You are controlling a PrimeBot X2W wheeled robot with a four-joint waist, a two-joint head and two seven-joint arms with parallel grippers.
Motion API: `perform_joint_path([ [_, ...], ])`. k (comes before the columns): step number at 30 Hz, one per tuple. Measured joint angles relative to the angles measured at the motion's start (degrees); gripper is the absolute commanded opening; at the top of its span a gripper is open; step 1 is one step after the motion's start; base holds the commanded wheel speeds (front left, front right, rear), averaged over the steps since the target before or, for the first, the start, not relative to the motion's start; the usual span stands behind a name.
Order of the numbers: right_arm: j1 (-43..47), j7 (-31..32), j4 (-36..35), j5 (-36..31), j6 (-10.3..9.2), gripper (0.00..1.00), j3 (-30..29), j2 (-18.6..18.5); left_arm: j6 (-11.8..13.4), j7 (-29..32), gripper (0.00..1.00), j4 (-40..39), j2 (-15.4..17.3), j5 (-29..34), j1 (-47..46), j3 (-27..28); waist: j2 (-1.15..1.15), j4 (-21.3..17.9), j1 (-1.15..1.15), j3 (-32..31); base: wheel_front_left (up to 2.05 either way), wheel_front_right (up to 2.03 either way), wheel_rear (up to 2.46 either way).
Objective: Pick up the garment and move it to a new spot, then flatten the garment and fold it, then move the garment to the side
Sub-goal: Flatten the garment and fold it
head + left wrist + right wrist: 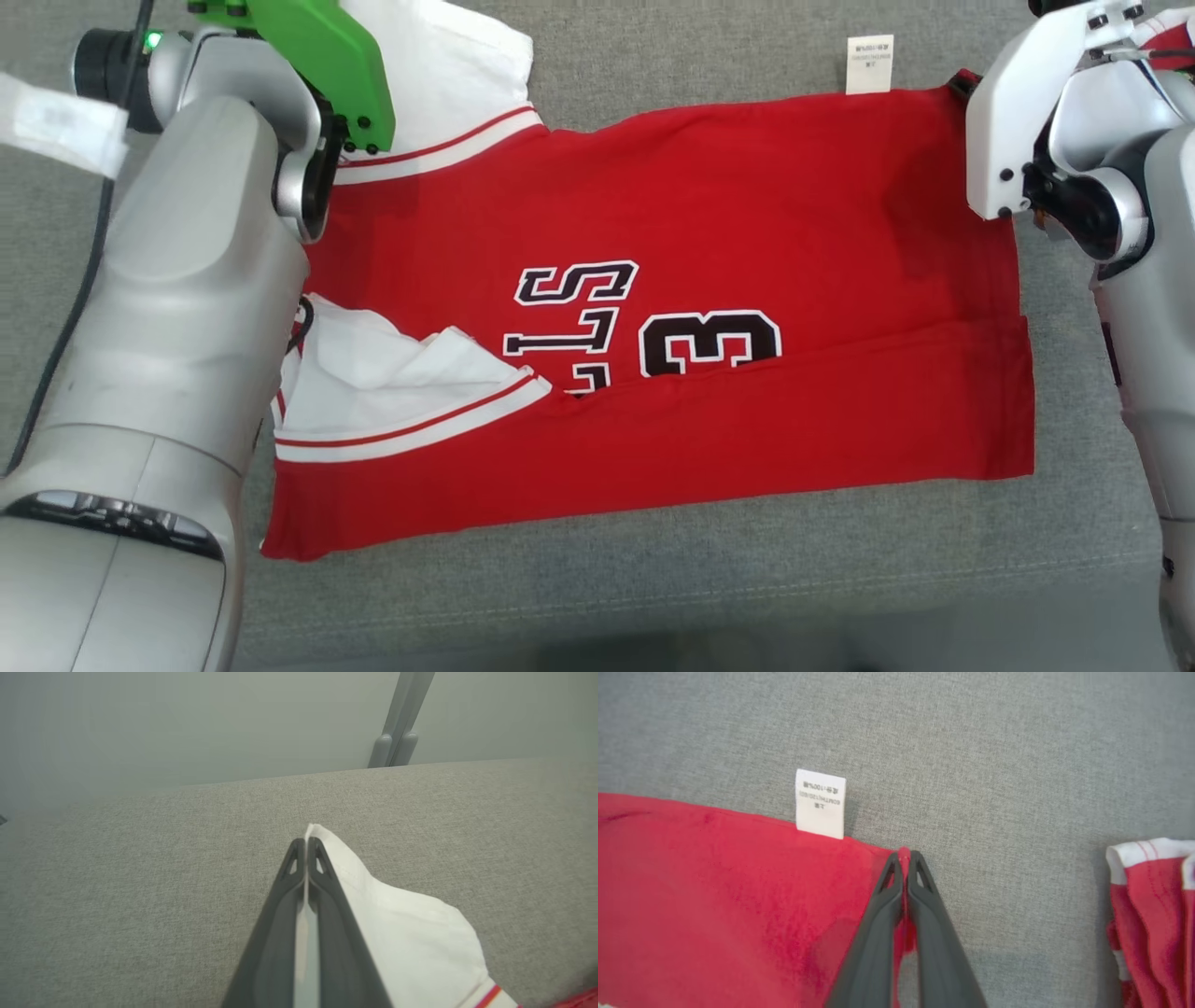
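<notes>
The red-and-white jersey garment (709, 224) is clamped by the right gripper (905, 858) just beside its white rectangular label (820, 803); its white sleeve (411, 933) is pinched by the left gripper (306, 851).

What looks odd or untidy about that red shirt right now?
The red jersey lies mostly flat, but its near white sleeve is rumpled, the folded-up near edge hides part of the lettering, and a care label sticks out past the far edge. Nothing looks torn or spilled.
</notes>
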Motion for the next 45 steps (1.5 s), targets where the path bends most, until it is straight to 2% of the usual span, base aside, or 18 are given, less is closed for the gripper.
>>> perform_joint_path([
  [7, 5.26, -1.81, -5.72, 2.45, 0.0, 0.0, 1.01, -2.22, 0.69, -4.91, 0.0, -8.59, 0.71, -0.92, 8.44, 0.27, 0.0, 1.64, 0.0, -3.66, 0.0, 0.0, 0.0],
  [10, 7.13, -2.14, -6.99, 2.76, -0.01, 0.0, 1.34, -3.14, 1.01, -5.36, 0.0, -11.94, 1.15, -1.41, 11.84, 0.33, 0.0, 2.01, 0.0, -4.82, 0.0, 0.0, 0.0],
  [14, 11.09, -2.77, -8.62, 3.25, 0.0, 0.0, 3.44, -4.88, 1.94, -5.0, 0.0, -21.0, 2.59, -3.24, 20.37, 0.85, 0.0, 2.55, 0.0, -7.32, 0.0, 0.0, 0.0],
  [16, 13.13, -3.6, -9.39, 2.97, -0.05, 0.0, 7.08, -7.23, 3.89, -2.61, 0.0, -28.92, 5.48, -3.68, 28.21, 0.69, 0.0, 2.78, 0.0, -9.24, 0.0, 0.0, 0.0],
  [20, 13.72, -6.53, -9.84, 2.6, 0.0, 0.0, 12.9, -10.94, 7.24, 1.43, 0.0, -40.05, 8.42, -4.82, 37.66, 0.75, 0.0, 3.04, 0.0, -11.62, 0.0, 0.0, 0.0],
  [27, 12.37, -9.14, -9.42, 5.21, 0.01, 0.0, 24.55, -16.55, 12.16, 7.35, 0.0, -54.25, 11.09, -6.78, 48.5, 0.6, 0.0, 3.72, 0.0, -14.67, 0.0, 0.0, 0.0],
  [33, 7.77, -10.44, -9.84, 7.7, 0.0, 0.0, 35.61, -21.52, 14.49, 9.68, 0.0, -58.58, 12.78, -7.01, 52.22, 0.64, 0.0, 4.17, 0.0, -15.98, 0.0, 0.0, 0.0],
  [41, 0.93, -8.61, -11.71, 10.13, 0.01, 0.0, 53.02, -27.86, 15.49, 10.12, 0.0, -60.03, 13.06, -7.98, 54.81, 0.82, 0.0, 4.67, 0.0, -17.04, 0.0, 0.0, 0.0],
  [45, -3.54, -8.89, -11.43, 11.04, 0.01, 0.0, 58.47, -30.04, 15.9, 10.12, 0.0, -60.28, 13.05, -8.29, 55.78, 0.63, 0.0, 4.89, 0.0, -17.5, 0.0, 0.0, 0.0],
])
